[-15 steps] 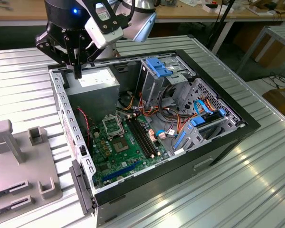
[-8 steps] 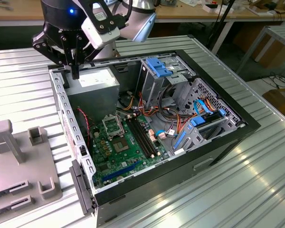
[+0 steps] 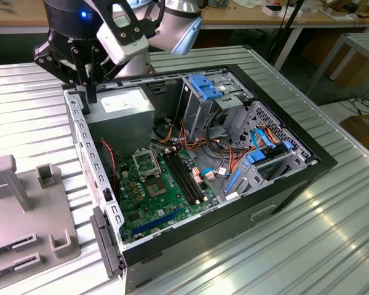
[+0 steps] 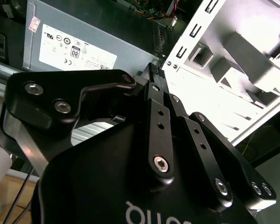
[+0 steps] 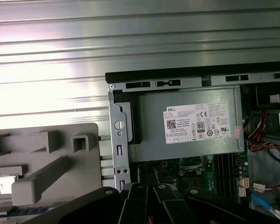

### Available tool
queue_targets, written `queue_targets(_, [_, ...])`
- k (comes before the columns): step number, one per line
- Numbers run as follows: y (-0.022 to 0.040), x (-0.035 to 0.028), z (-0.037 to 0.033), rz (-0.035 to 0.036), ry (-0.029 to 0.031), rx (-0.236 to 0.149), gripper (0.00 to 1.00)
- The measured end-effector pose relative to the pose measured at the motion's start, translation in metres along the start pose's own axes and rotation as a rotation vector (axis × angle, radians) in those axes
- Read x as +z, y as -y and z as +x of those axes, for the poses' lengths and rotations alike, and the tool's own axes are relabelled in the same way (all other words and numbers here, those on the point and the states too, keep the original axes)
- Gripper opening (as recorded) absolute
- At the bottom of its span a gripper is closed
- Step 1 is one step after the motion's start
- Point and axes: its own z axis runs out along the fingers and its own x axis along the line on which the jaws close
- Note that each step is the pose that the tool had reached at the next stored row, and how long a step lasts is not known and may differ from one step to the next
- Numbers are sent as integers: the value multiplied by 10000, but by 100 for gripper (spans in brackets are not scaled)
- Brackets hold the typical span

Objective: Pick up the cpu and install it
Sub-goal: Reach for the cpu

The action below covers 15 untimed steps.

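Black claw (image 3: 91, 97), fingers together, is hovering just above the case wall (image 3: 89, 147); lowering straight down is probably risking a knock.

I see the computer case (image 3: 277, 184) lying open on the table (image 3: 332, 233), with the holder (image 3: 24, 246) just beside it on the exterior view's left. Inside, the power supply (image 3: 120, 107) sits in the far corner below the gripper (image 3: 90, 92). The motherboard (image 3: 150, 203) lies in front of it, and the drive cage (image 3: 203, 98) is to the exterior view's right. In the first wrist view the cpu (image 5: 6, 183), I think, rests in the holder.
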Motion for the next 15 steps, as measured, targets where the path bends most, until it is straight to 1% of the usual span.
queue_targets(7, [5,-1,65,0,0,-1,11])
queue_targets(15, [12,-2,160,0,0,0,11])
